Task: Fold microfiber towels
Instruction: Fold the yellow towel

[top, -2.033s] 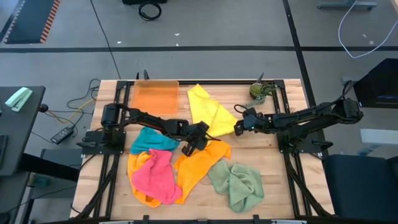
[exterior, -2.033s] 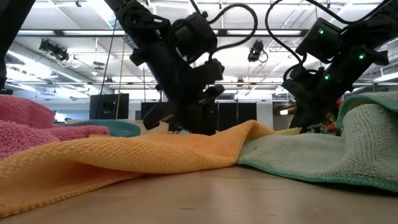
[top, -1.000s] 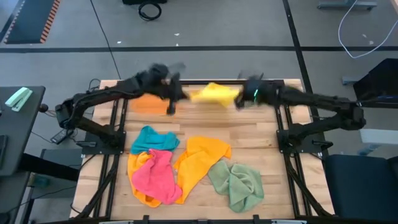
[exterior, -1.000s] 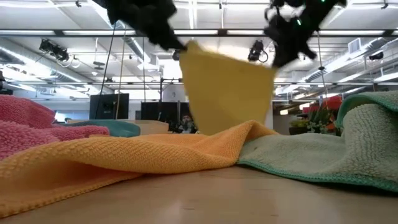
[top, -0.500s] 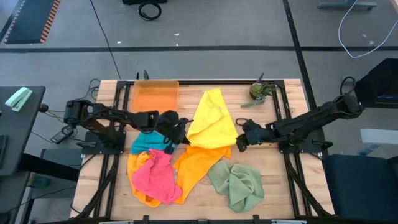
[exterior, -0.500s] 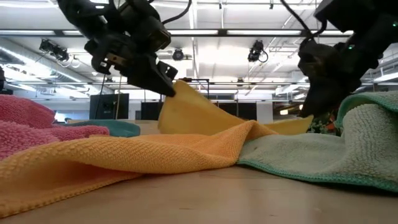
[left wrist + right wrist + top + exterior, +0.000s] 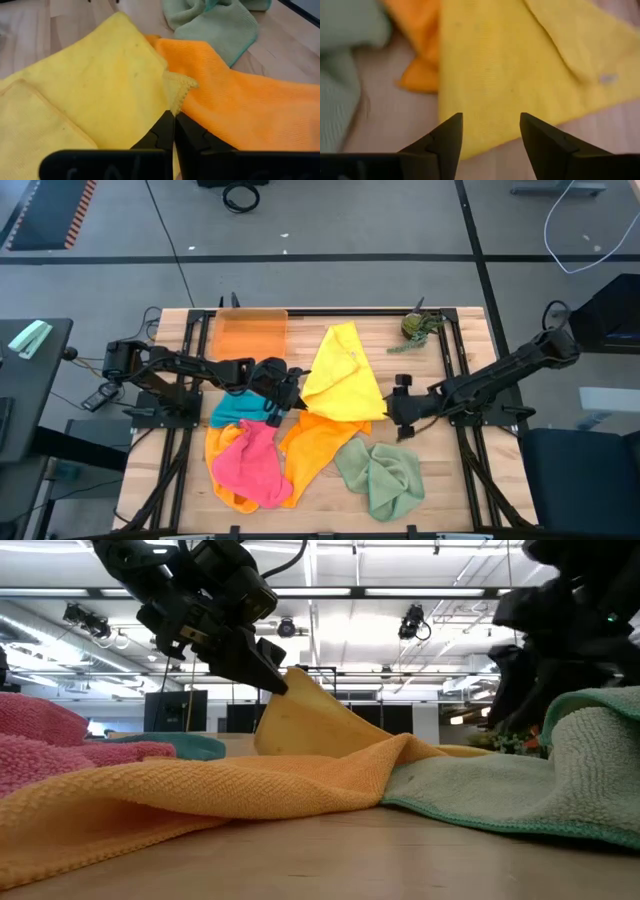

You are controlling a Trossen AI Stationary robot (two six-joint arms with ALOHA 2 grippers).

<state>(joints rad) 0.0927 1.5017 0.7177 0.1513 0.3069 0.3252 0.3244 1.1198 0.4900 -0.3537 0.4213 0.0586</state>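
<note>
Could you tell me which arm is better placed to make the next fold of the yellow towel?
Probably the left. The left gripper is shut on a corner of the yellow towel, so it could carry it over. The right gripper is open, holding nothing, just off the towel's edge.

Both arms were black and made of long thin parts joined by round chunky joints. Black cables looped along them. Each arm ended in two dark, flat, pointed jaws. Each arm stood on a black frame base.
</note>
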